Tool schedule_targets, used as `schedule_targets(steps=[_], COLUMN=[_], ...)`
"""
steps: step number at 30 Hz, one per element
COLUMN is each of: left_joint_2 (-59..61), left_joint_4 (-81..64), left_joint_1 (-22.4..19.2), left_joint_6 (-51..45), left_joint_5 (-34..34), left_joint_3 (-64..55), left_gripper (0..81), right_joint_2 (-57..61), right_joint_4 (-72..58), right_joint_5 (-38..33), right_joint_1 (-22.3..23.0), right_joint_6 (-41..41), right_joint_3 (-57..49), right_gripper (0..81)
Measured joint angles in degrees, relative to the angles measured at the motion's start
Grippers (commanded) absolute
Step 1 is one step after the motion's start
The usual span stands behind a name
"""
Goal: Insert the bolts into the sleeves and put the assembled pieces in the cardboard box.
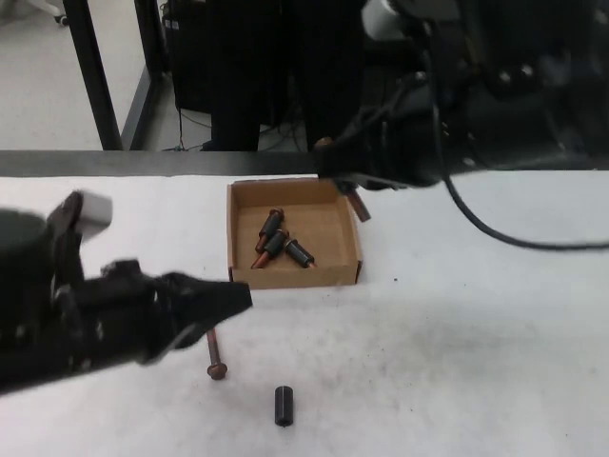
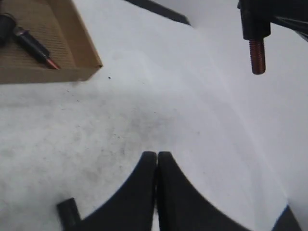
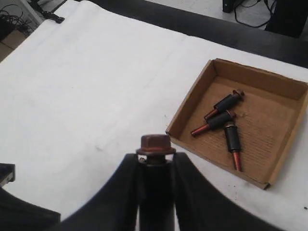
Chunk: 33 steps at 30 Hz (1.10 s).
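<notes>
White cloth cover (image 1: 476, 362) over the bench top, w/ faint grey smudges (image 2: 139, 125) mid-surface and a tiny dark speck (image 1: 396, 280) on it. Black edge strip (image 1: 114, 162) runs along the far side of the bench, touching the cover's far border; same strip in right wrist view (image 3: 216, 33). Beyond it, pale floor (image 1: 38, 86). Two black metal posts (image 1: 90, 67) (image 1: 147, 48) stand on that floor, near each other. Dark cabinet (image 1: 200, 57) just beside the posts, black cables (image 1: 190, 143) hanging at its base. More cables on floor (image 3: 245, 7).
</notes>
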Motion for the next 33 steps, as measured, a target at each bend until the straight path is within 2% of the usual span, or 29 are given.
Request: schedule_targets(steps=[3,8,21,33], left_joint_2=[0.0,1.0,10.8,15.1], left_joint_4=[13.3,21.9,34.4,38.8], left_joint_1=[0.1,0.1,0.1,0.1], left_joint_6=[6.7,14.2,33.1,52.4], left_joint_5=[-4.9,-8.4,-10.6,-12.1], left_joint_3=[-6.8,-11.9,-18.5,-21.0], left_gripper=[0.8,0.8,0.8,0.8], right_joint_2=[4.6,13.7,33.5,44.2], right_joint_4=[2.9,8.6,16.1,20.9], right_joint_5=[-1.5,-1.9,-3.0,-3.1], right_joint_1=[-1.5,-3.5,-7.8,-9.8], right_joint_6=[0.0,-2.2,-3.9,-4.7], right_joint_3=[-5.0,-13.0,-32.2,-42.1], right_gripper=[0.2,0.2,0.2,0.2])
